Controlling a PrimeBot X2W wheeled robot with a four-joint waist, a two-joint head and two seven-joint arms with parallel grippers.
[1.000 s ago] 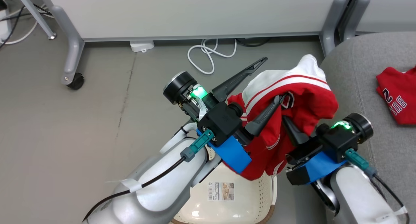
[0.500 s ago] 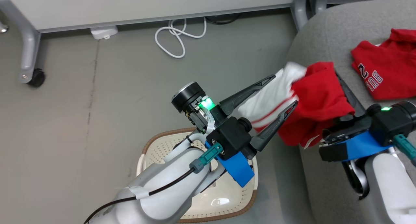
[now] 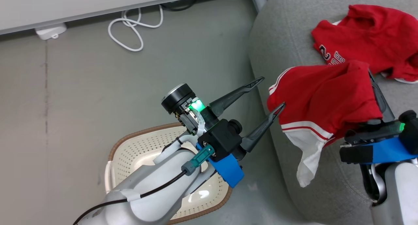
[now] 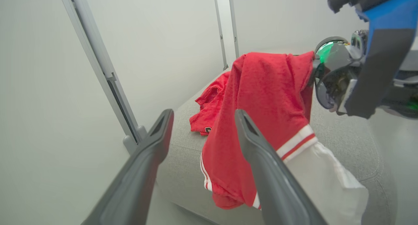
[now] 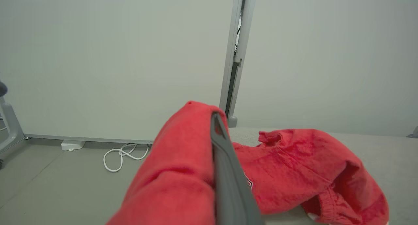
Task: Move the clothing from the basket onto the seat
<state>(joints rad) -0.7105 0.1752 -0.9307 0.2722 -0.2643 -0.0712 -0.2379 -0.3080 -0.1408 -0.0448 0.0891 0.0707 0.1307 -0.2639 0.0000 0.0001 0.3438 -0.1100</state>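
Over the front edge of the seat [image 3: 281,39], I'm holding my right end effector [image 3: 375,88] up with its two fingers pressed together, pinching a red garment [image 3: 326,97]. The cloth is draping over the fingers, and a white flap with red-striped trim is hanging down over the seat. That wrist is sitting low at the right of the head view, fingers pointing up and away from me.

My left end effector [image 3: 273,91] is hovering just beside that garment, out over the floor [image 3: 81,88], fingers spread wide and gripping nothing. One tip is right at the red hem, and honestly I can't tell if it's touching.

The seat is light grey fabric, and a second red garment [image 3: 369,32] with pale lettering is lying crumpled on it, just behind the one I'm holding. The grey floor is running up to a pale partition [image 3: 65,3], with a looped white cable [image 3: 132,25] lying at its foot.

The basket [image 3: 137,133] is sitting on the floor near the seat, partly under my left forearm [image 3: 156,192]. The part of its perforated cream bottom that I can see is showing plain plastic.
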